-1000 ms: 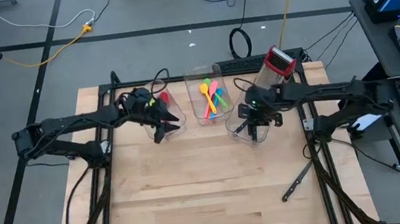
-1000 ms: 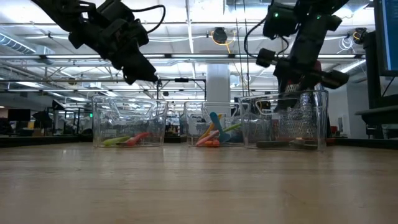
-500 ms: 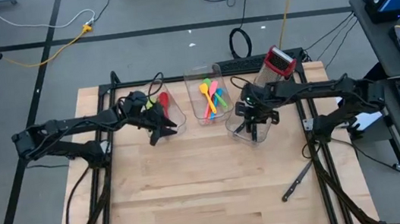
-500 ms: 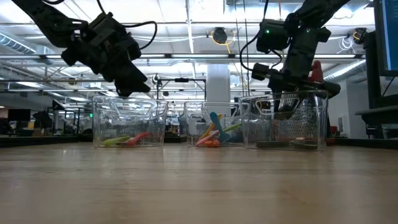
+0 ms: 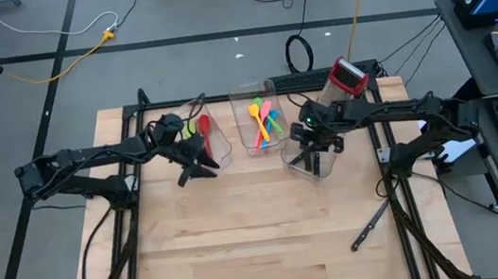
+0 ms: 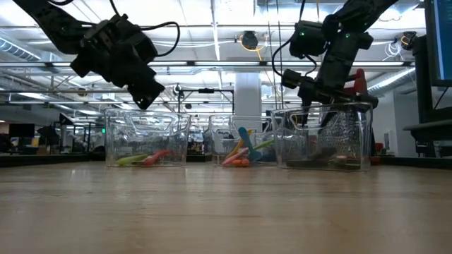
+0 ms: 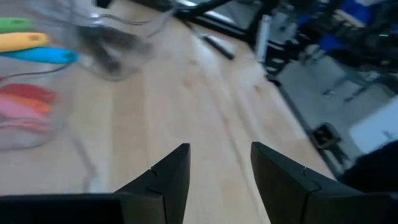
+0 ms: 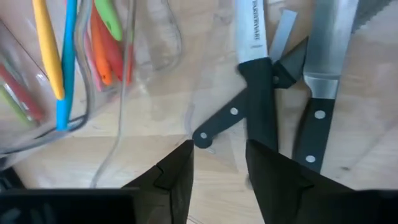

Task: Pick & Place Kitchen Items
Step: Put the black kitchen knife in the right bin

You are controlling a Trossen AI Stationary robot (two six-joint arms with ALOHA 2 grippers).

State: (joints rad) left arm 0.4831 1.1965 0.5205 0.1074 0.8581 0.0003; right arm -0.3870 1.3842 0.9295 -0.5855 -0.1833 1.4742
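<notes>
Three clear bins stand in a row at the table's far side. The left bin (image 5: 206, 140) holds red and green utensils, and the middle bin (image 5: 259, 124) holds several coloured spoons (image 8: 62, 56). Black-handled knives (image 8: 261, 106) lie flat on the floor of the right bin (image 5: 313, 155). My right gripper (image 5: 310, 149) (image 8: 217, 162) hangs open over these knives, pointing steeply down and touching none. My left gripper (image 5: 191, 168) (image 7: 219, 168) is open and holds nothing. It hovers just in front of the left bin, above bare tabletop.
A red-topped metal grater (image 5: 346, 78) leans inside the far part of the right bin. One black-handled knife (image 5: 371, 227) lies loose at the table's right edge, near the frame. The near half of the wooden table (image 5: 243, 245) is otherwise bare.
My left gripper has drawn back from the left bin toward the table's near-left, sunk a little and tipped closer to level. My right gripper has sunk slightly over the right bin and shifted a little toward the middle bin.
</notes>
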